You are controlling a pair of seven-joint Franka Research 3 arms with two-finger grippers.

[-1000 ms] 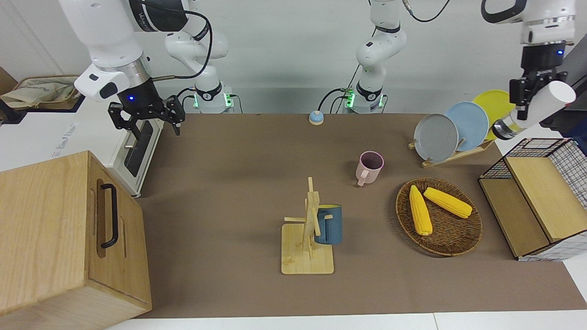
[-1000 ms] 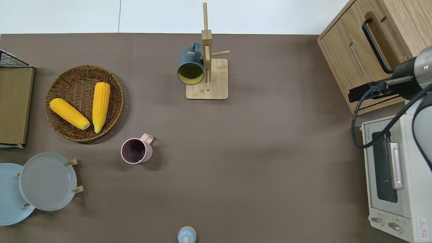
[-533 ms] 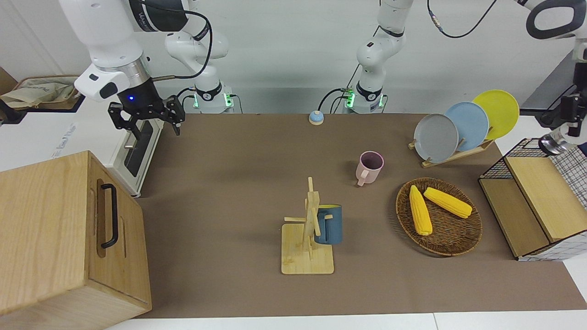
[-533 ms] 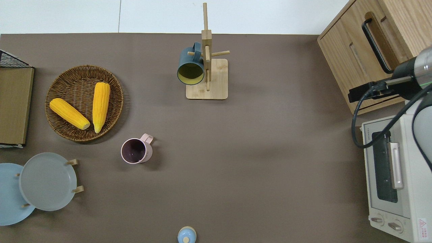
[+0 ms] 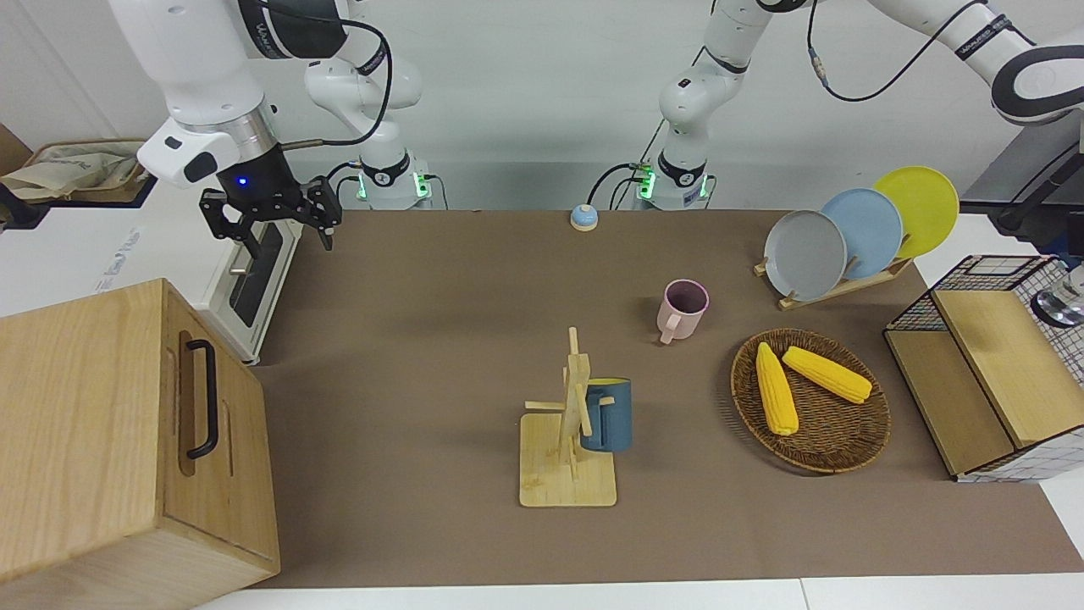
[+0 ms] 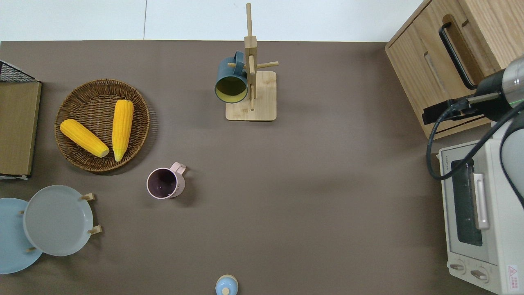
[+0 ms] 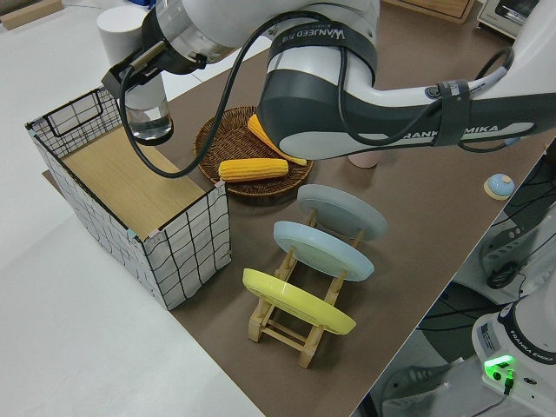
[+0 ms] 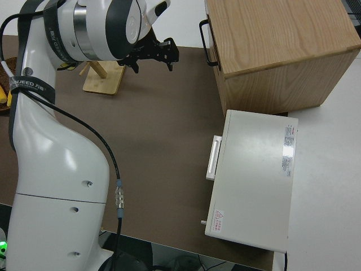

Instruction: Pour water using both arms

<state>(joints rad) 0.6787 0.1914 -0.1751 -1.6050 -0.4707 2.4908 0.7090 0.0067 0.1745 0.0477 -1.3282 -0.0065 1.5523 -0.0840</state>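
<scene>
Water bottle (image 5: 1062,306): front view catches only its shiny base, at the frame's edge, off the left arm's end of the tabletop (image 5: 440,322) and by the wire crate (image 5: 982,269). Left gripper itself is out of frame here. Right gripper (image 5: 273,217) is parked, fingers apart, empty. Pink mug (image 5: 684,307) stands upright and open on the tabletop, nearer the robots than the corn basket (image 5: 864,440). It looks like the likely receiver. Blue mug (image 5: 606,415) hangs on the wooden mug tree (image 5: 566,457), farther from the robots.

Overhead view: neither bottle nor left gripper shows. Pink mug's mouth faces straight up with bare mat around it, so a pour from above has room. Blue mug hangs tilted on its peg, mouth slanting upward, unusable until lifted off. Plate rack is toward the left arm's end, nearest the robots.

Left side view: bottle upright, white cap up, clear lower body down, hanging in the air above the crate's wooden shelf and touching nothing. Left gripper (image 7: 137,76) sits against its upper half. Fingers mostly hidden by the wrist. Since the bottle hangs free, I judge it clamped. Upright carry keeps the contents in. The pour has not begun, and the bottle is well apart from the pink mug.

Right side view: right gripper's fingers plainly spread, nothing between them. Toaster oven (image 8: 254,175) and wooden cabinet (image 8: 276,51) closed.
</scene>
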